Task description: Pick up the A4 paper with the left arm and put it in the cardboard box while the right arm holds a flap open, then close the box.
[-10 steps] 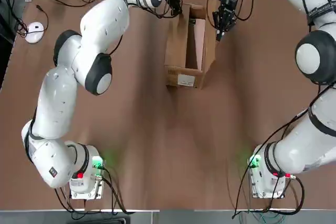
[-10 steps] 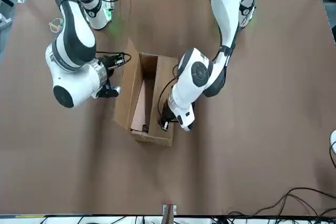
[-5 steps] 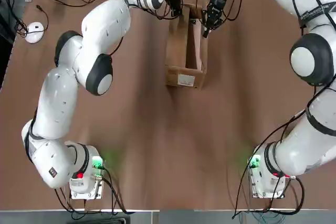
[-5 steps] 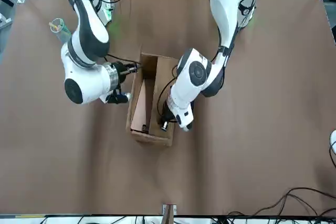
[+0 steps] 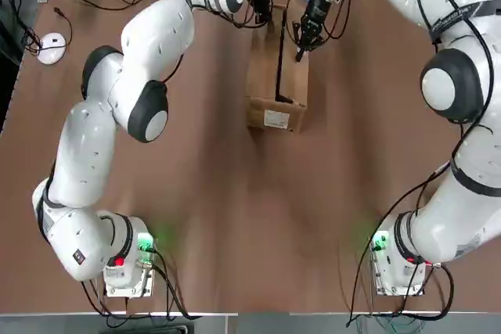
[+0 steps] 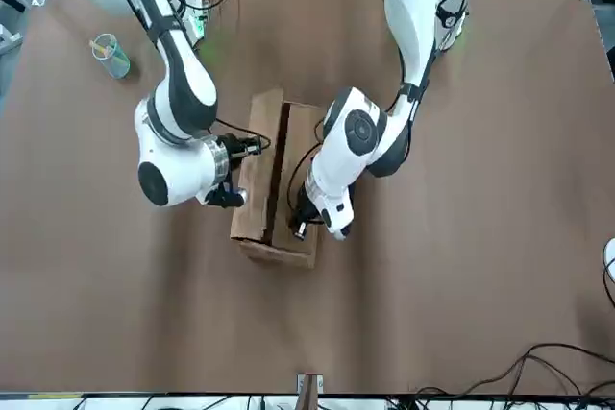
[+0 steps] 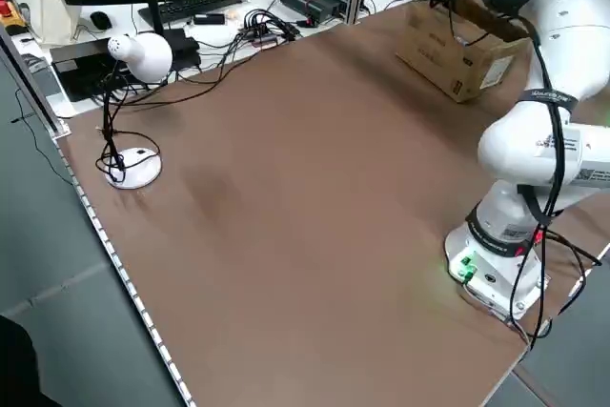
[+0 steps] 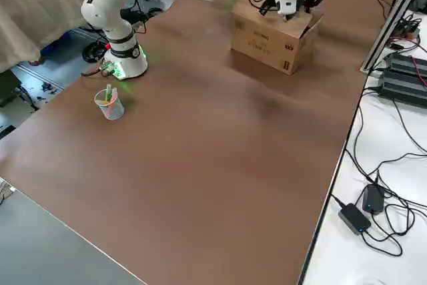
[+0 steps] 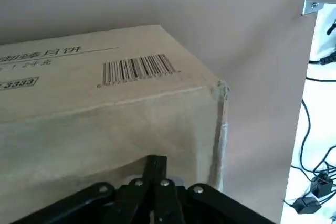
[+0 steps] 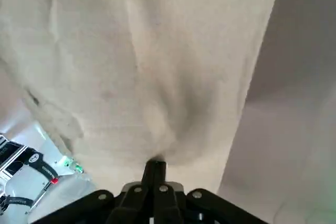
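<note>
The oblong brown corrugated cardboard box sits mid-table, flaps nearly shut. The right arm's black gripper presses its closed fingers onto a flap; the left arm's gripper, also pinched closed and empty, touches the opposite side.

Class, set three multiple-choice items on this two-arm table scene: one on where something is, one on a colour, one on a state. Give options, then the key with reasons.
1. Where is the white desk lamp?
A. inside the box
B. at the table's far left corner, from the robot's side
C. beside the right arm's base

2. What colour is the light on the left arm's base?
A. green
B. blue
C. orange

3. How do the top flaps of the cardboard box stand?
A. spread wide open
B. torn off
C. nearly shut, a dark slit between them

Key: 1 B, the left side view shows it there, near the cables. 2 A, it glows green in the top view. 3 C, the right gripper presses one flap down; the left gripper is at the other side.
</note>
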`<state>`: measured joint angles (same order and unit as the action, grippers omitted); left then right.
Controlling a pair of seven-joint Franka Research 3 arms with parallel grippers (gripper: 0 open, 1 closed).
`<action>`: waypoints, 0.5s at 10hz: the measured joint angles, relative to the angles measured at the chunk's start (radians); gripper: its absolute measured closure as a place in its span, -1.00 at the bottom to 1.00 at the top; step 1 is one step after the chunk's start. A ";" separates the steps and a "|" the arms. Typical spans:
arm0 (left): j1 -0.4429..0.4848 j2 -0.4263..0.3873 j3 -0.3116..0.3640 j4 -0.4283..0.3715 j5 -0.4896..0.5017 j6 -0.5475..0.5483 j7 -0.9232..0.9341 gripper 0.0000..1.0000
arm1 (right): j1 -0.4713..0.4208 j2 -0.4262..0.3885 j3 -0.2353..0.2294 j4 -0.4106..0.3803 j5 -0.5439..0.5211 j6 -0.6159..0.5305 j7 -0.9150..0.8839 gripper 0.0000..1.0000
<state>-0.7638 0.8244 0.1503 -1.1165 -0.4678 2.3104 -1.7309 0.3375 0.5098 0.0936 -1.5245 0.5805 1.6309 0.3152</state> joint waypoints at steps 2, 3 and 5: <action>0.007 -0.027 0.011 0.010 0.005 -0.058 0.000 0.97 | 0.011 0.012 0.000 -0.001 0.000 0.022 0.000 0.98; 0.011 -0.055 0.025 0.013 0.009 -0.105 0.000 0.93 | 0.018 0.021 0.000 -0.002 -0.002 0.040 0.000 0.98; 0.022 -0.121 0.061 0.015 0.043 -0.205 0.000 0.76 | 0.030 0.027 -0.001 -0.005 -0.003 0.061 0.002 0.98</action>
<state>-0.7416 0.7034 0.2112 -1.1011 -0.4244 2.1052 -1.7308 0.3673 0.5366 0.0924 -1.5291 0.5776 1.6917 0.3174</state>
